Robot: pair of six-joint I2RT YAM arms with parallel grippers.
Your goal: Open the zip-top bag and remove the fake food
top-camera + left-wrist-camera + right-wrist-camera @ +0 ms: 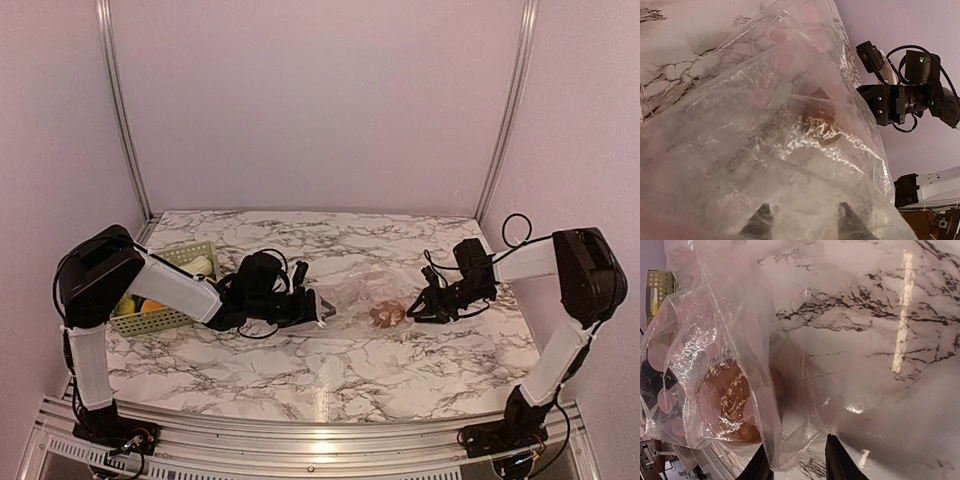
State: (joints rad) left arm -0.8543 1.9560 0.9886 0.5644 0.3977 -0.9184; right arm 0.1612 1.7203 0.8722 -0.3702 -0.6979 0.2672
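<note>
The clear zip-top bag (360,290) lies crumpled on the marble table between my two grippers. One brown fake food (387,315) sits inside it near its right end. It also shows through the plastic in the right wrist view (730,400) and dimly in the left wrist view (817,117). My left gripper (322,310) is at the bag's left end. Its fingers (762,220) are apart and show only through the plastic (790,125). My right gripper (415,308) is open, with a loose edge of the bag (785,440) between its fingers (837,460).
A pale green basket (196,252) stands at the left beside my left arm, holding yellow, orange and green toy pieces (140,304). Its corner shows in the right wrist view (659,287). The right arm's wrist (900,100) faces the left camera across the bag.
</note>
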